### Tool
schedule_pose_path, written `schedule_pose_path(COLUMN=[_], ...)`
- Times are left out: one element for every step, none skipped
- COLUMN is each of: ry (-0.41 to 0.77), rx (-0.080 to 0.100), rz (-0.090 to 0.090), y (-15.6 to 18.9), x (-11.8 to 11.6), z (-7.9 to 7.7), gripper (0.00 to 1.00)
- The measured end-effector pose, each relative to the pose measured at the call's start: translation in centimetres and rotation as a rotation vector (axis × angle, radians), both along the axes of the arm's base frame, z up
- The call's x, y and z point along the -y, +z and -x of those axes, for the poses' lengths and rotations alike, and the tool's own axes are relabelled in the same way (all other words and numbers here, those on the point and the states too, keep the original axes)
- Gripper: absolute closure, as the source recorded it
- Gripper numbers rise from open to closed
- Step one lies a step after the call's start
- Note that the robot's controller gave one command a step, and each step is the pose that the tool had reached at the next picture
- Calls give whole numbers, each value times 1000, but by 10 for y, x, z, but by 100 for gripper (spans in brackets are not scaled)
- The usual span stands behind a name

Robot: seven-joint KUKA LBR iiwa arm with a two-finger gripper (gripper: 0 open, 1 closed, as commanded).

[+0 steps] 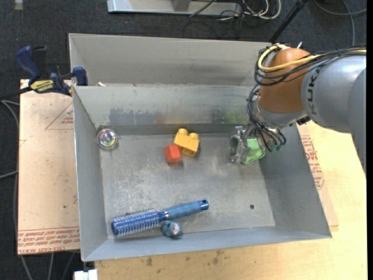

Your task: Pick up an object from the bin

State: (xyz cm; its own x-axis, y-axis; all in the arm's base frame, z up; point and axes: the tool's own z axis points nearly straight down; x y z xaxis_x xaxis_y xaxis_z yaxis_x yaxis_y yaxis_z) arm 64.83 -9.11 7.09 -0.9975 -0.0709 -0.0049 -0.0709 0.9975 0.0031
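Observation:
My gripper (238,148) hangs low over the right part of the bin floor, near the back wall. A small bright green thing (254,151) lies right against its right side, partly hidden under the wrist. To the gripper's left, apart from it, sits a yellow toy brick (187,142), and a small red block (173,154) touches that brick's lower left corner.
A blue hairbrush (157,217) lies along the front of the bin with a small round bluish thing (172,230) beside it. A shiny ball (106,137) rests in the back left corner. The arm comes in over the right wall.

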Motion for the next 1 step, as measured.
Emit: schedule_pose_path(ry=[-279], rx=[-2], rz=[-17], y=[38], x=[26], z=[22], gripper=[100])
